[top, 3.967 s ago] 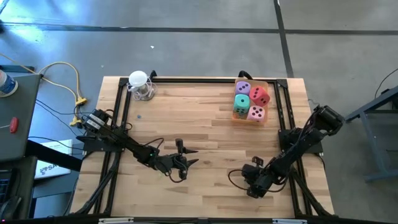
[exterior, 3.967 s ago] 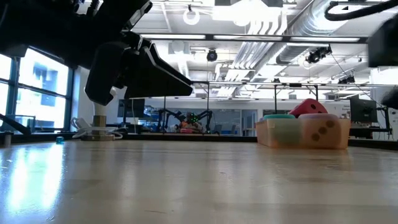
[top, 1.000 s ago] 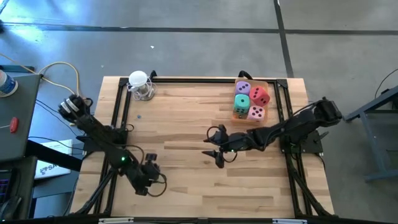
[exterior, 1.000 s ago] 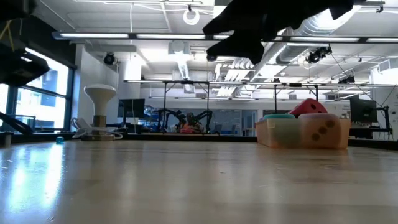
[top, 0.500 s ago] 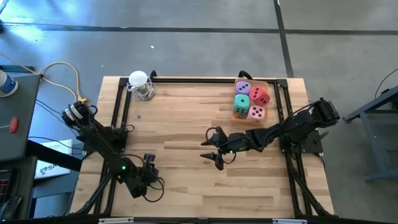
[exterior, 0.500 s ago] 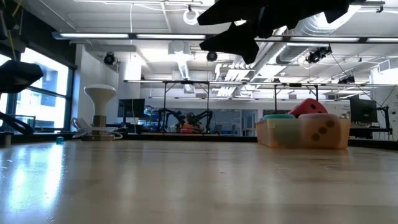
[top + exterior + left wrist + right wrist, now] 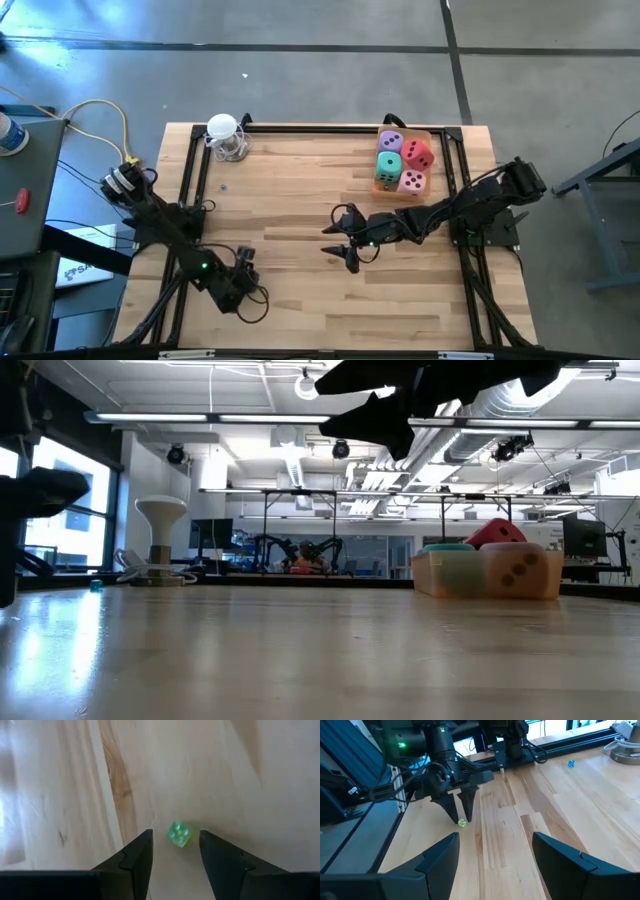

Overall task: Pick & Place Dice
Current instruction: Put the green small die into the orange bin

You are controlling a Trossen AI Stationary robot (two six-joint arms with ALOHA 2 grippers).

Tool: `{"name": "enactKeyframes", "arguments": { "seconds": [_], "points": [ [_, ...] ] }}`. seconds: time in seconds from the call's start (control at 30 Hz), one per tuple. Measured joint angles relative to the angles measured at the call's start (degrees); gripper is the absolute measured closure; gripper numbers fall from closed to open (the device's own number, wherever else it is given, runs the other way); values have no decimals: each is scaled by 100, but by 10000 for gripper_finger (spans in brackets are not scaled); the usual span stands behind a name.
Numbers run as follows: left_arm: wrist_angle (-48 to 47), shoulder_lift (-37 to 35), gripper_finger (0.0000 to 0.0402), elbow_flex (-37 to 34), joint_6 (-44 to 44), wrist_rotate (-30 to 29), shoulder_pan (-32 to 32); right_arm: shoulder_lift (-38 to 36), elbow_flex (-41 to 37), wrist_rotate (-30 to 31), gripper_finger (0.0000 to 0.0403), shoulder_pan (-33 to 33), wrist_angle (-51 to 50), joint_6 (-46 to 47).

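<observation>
Dice (image 7: 402, 162): mint green, pink, purple and red cubes, packed together in a translucent orange tub (image 7: 432, 136) at the table's (image 7: 300, 180) far right corner. Left gripper (image 7: 459, 815): near the front left corner, fingers parted, empty, straddling a tiny green die (image 7: 179, 833). Right gripper (image 7: 340, 243): above mid-table, spread wide, holding nothing.

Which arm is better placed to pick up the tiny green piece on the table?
Left. The left gripper hangs right over the green piece, with its open fingers on either side of it. The right gripper, also open, is out over mid-table, well away from it.
</observation>
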Motion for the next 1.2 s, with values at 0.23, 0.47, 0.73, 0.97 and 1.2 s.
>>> {"name": "enactKeyframes", "arguments": {
  "seconds": [0.23, 0.47, 0.73, 0.97, 1.2],
  "points": [
    [12, 0, 249, -13, -1, 340, 189, 0, 0, 0, 160, 80, -2, -2],
    [17, 0, 286, -13, -1, 385, 189, 0, 0, 0, 160, 110, -2, -44],
    [73, 0, 373, -19, 182, 337, 191, 0, 0, -14, 160, 113, -8, -17],
    [303, 0, 401, -22, 508, 211, 248, 0, 0, -314, 160, 160, -22, 17],
    [473, 0, 401, -22, 799, 191, 415, 0, 2, -533, 160, 433, -419, -2]
  ]
}}
